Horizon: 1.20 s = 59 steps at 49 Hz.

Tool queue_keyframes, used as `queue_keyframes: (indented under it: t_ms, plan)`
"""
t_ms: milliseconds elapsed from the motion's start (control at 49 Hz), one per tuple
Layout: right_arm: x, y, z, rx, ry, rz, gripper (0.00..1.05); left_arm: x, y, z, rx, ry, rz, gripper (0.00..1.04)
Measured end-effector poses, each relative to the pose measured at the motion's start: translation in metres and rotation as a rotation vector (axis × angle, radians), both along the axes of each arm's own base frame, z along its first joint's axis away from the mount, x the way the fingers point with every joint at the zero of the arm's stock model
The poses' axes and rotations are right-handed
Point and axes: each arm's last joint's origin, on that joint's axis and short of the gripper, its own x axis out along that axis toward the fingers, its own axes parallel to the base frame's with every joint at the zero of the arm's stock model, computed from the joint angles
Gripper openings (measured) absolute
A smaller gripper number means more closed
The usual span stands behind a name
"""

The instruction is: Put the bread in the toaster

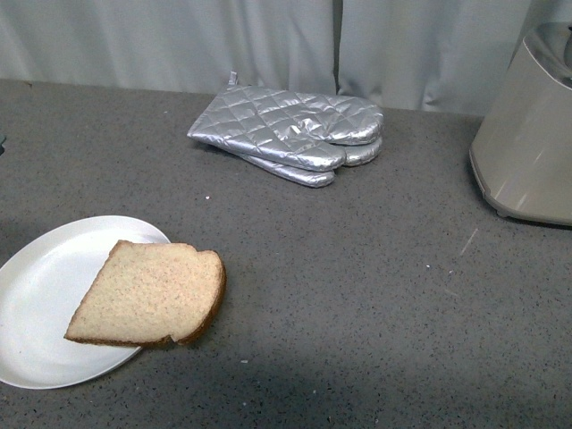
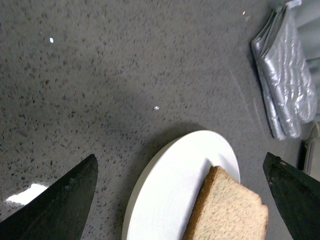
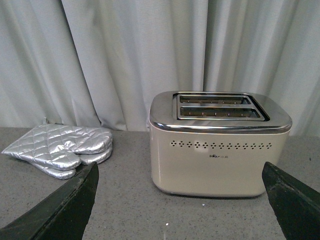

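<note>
The bread (image 1: 150, 295), a tan speckled slice with a brown crust, lies flat on a white plate (image 1: 36, 295) at the near left, its rounded top overhanging the plate's right rim. In the left wrist view the bread (image 2: 227, 210) and plate (image 2: 170, 185) lie between the fingers of my open left gripper (image 2: 182, 200), which is above them. The beige toaster (image 1: 527, 134) stands at the far right, cut off by the frame edge. In the right wrist view the toaster (image 3: 217, 150) stands whole with two dark slots in its chrome top, ahead of my open, empty right gripper (image 3: 182, 200). Neither arm shows in the front view.
Two stacked silver quilted oven mitts (image 1: 290, 134) lie at the back middle of the grey speckled counter (image 1: 357, 295); they also show in the left wrist view (image 2: 287, 80) and the right wrist view (image 3: 60, 147). A pale curtain (image 1: 268, 40) hangs behind the counter.
</note>
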Motion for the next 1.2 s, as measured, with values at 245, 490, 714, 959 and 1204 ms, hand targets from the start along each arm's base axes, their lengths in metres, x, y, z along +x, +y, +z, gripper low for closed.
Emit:
queue_keyframes:
  t_ms: [245, 490, 714, 959, 1204]
  plan:
    - [0.000, 0.000, 0.000, 0.000, 0.000, 0.000, 0.95, -0.002, -0.007, -0.019, 0.055, 0.069, -0.103, 0.98]
    - [0.000, 0.000, 0.000, 0.000, 0.000, 0.000, 0.95, -0.002, -0.008, -0.031, 0.109, 0.119, -0.148, 0.98]
    - [0.000, 0.000, 0.000, 0.000, 0.000, 0.000, 0.95, 0.003, -0.013, -0.033, 0.129, 0.107, -0.180, 0.98]
    - [0.000, 0.000, 0.000, 0.000, 0.000, 0.000, 0.95, 0.004, -0.029, -0.036, 0.144, 0.136, -0.280, 0.98]
    - [0.000, 0.000, 0.000, 0.000, 0.000, 0.000, 0.95, 0.002, -0.043, -0.040, 0.190, 0.156, -0.372, 0.90]
